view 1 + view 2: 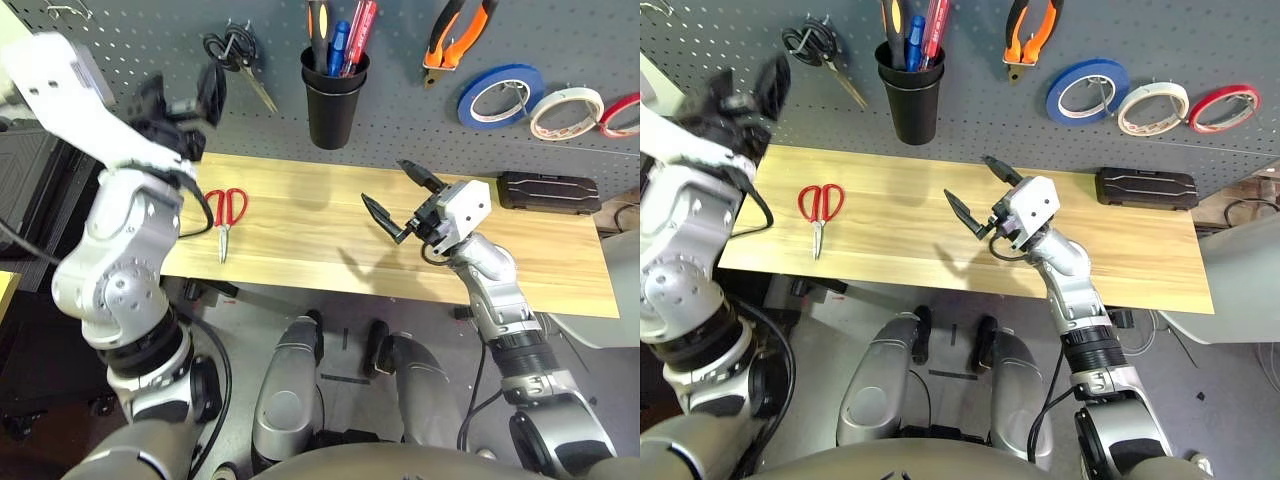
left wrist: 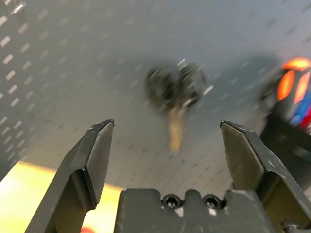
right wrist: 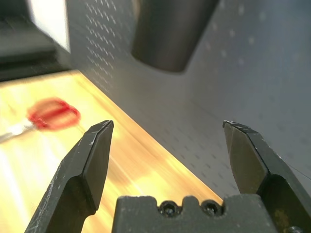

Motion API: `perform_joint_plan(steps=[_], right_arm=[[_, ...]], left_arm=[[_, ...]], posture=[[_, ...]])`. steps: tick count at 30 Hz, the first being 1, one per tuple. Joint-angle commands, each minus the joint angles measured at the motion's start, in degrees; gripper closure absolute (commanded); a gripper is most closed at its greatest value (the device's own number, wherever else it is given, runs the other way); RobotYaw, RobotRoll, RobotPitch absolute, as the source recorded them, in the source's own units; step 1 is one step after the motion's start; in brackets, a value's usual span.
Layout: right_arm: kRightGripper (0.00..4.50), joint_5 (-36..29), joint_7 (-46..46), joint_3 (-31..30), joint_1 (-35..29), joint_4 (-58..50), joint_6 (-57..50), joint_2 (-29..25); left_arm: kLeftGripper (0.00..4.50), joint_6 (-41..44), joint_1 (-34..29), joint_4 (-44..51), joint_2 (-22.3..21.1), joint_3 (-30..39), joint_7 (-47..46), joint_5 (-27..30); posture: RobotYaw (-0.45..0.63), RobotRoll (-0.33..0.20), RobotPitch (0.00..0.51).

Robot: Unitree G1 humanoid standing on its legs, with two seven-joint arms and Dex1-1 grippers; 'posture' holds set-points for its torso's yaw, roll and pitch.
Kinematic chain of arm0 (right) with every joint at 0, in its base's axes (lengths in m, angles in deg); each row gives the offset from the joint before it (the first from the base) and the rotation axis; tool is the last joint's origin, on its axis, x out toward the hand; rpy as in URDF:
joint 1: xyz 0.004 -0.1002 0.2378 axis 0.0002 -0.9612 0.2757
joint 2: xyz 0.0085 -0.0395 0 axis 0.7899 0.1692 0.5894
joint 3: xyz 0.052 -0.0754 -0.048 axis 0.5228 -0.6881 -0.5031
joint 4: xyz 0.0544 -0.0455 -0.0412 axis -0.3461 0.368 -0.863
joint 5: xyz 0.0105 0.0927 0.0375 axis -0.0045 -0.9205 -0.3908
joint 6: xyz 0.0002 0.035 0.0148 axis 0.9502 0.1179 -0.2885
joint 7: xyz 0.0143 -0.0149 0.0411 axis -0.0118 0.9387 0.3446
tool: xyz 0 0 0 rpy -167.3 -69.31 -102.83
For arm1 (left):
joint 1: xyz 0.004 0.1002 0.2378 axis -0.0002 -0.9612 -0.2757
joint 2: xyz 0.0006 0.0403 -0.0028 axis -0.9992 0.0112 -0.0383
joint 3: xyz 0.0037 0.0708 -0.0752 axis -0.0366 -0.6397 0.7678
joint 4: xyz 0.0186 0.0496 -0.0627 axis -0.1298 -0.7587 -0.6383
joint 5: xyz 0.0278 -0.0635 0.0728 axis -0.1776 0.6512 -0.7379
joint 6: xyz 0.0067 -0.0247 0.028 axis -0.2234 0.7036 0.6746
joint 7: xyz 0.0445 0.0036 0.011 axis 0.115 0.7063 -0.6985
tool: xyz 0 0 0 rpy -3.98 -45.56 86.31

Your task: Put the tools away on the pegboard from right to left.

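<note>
On the left, the left gripper hangs raised in front of the pegboard, its jaws spread wide and holding nothing. Just below it, the red-handled scissors lie flat on the wooden desk, handles toward the board and blades pointing toward the robot; they appear to be the only tool left to put away.

They will likely handle as light, stiff and thin. Lying flush on smooth wood, the blades give little to pinch and could slide or pivot, so the better hold is probably across the red loops or at the pivot where the body is thickest. The plastic loops should grip better than bare steel, and a loop must stay free to slip over a hook.

On the board above hang black-handled scissors, then a black cup holding the slim screwdriver and pens. Further right hang the orange-and-black-handled pliers, a blue tape roll, the white tape roll and a red tape roll.

Over the desk's middle, the right gripper hovers with jaws wide and empty. A black case lies at the desk's far right. The wood looks bare and even, with open room around the scissors; the floor beyond the desk's left end is dark.
</note>
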Motion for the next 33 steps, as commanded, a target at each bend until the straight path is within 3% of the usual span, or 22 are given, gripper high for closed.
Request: perform_joint_plan(steps=[1,9,20,26,33], right_arm=[[0.00,1.4,4.2,-0.8,-1.3,-3.7,-5.6,1.9],[0.00,1.9,14.2,-1.8,-3.6,-12.7,-23.4,9.9],[0.00,1.4,9.9,-6.0,-3.7,-13.7,-30.5,7.4],[0.00,-3.6,1.3,-7.0,-2.1,-12.9,-31.0,4.8],[0.00,-7.9,-2.2,-6.0,-0.6,-14.1,-34.3,4.1]], left_arm=[[0.02,-1.3,-2.0,1.1,0.7,-0.4,0.2,-0.3],[0.02,-3.1,-2.8,-0.5,1.2,-1.3,0.4,-0.7],[0.02,-4.7,-4.7,-5.2,0.6,-1.6,1.1,-2.6],[0.02,-7.6,-8.3,-13.3,-1.3,-4.0,1.5,-9.9],[0.02,-13.1,-8.7,-26.8,-3.3,-4.8,4.0,-16.5]], posture=[[0.30,0.000,0.320],[0.29,0.000,0.319],[0.27,0.000,0.315],[0.27,0.000,0.324],[0.26,0.000,0.344]])
